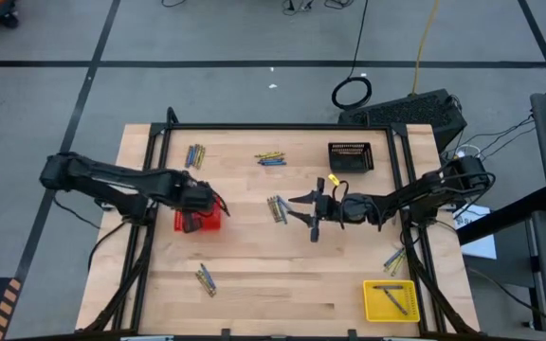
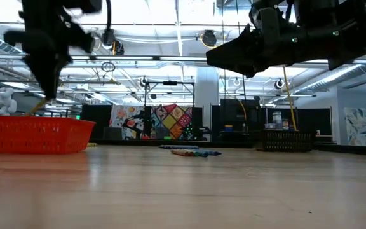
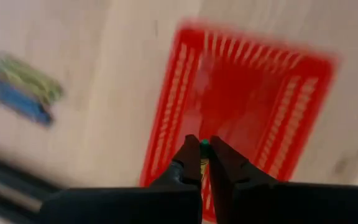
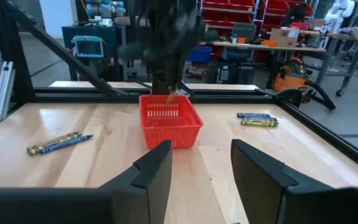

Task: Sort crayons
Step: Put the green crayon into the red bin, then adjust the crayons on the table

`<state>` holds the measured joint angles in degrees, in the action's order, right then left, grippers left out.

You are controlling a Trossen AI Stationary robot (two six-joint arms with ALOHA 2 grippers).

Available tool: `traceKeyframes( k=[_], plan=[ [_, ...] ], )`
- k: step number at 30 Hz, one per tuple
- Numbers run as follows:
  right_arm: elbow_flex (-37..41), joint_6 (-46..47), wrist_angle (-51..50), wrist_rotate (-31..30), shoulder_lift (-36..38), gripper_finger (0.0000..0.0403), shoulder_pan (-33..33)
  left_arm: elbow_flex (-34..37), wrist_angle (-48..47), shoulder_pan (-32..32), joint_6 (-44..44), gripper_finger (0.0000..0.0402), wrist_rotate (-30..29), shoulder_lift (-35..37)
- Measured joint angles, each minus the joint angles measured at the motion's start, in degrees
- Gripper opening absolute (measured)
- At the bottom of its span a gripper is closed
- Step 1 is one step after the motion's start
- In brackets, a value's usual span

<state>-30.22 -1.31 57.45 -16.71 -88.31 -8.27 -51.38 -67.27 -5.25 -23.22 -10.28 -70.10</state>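
Observation:
My left gripper hangs over the red mesh basket, pointing down, shut on a small crayon. From the right, my right gripper reaches level across mid-table. It is open with nothing between its fingers and faces the red basket. Just left of it lies a small bunch of crayons. More crayons lie flat on the wood at far left, far middle, near left and by the right rail. My left gripper pinches a crayon between its two fingertips, coming from above and pointing down. Only the crayon's greenish end shows between the tips. A yellowish bit sticks out below the fingers, down to about the red basket's rim.
A black basket stands at the far right. A yellow basket with two crayons inside sits at the near right corner. Dark frame rails border the table's sides and far edge. Bare wood lies between the two arms and toward the near edge.

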Motion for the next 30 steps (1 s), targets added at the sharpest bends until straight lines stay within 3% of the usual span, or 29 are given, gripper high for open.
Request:
traceKeyframes(
  k=[10, 19, 22, 25, 30],
  plan=[
    [0.0, 0.58, 0.08, 0.24, 0.0, 0.015, 0.37, 0.82, 0.97, 3.42, 10.67, 0.0025, 2.97, -16.87],
    [0.02, 1.22, -2.99, 0.26, 0.81, 0.015, 0.37, -2.42, 0.7, 4.9, 13.15, 0.0109, 3.84, -14.3],
    [-1.01, 4.61, -13.73, 0.24, 4.31, 0.015, 0.33, -4.97, 0.95, 4.84, 13.26, 0.0128, 3.86, -11.24],
    [-3.85, 9.37, -32.13, 0.26, 9.47, 0.015, 0.33, -6.03, 4.32, 4.73, 14.33, 0.0133, 2.87, -7.76],
    [-12.31, 22.73, -69.64, 0.98, 16.65, 0.0151, 0.3, -1.63, 28.62, 3.48, 19.31, 0.0134, -2.95, -1.91]
  ],
)
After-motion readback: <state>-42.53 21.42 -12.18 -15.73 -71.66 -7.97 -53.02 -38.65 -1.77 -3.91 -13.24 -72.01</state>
